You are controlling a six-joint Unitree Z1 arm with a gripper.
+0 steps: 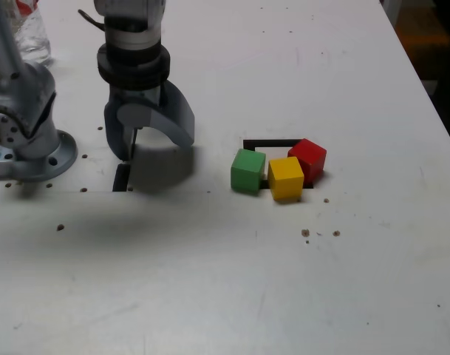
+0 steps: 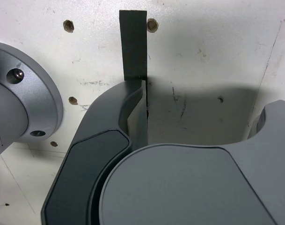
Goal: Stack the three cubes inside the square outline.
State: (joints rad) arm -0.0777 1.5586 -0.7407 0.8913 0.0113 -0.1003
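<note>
Item: three cubes grouped at a tape square; arm gripper apart from them, nothing held.

White table [image 1: 232, 296], marked with small holes and specks. Green cube [image 1: 247, 171], yellow cube [image 1: 286, 177] and red cube [image 1: 307, 159] sit in a close cluster, unstacked, on and beside the square outline [image 1: 273, 143], of which only a black edge shows behind them; red lies farthest back, green toward the exterior view's left. Gripper [image 1: 147, 144] hangs well apart toward the exterior view's left, pointing down, jaws spread wide and empty, above a short black tape strip [image 2: 133, 44]. Arm base [image 1: 32, 151] stands just beside it. Clear container [image 1: 25, 29] at far corner.
</note>
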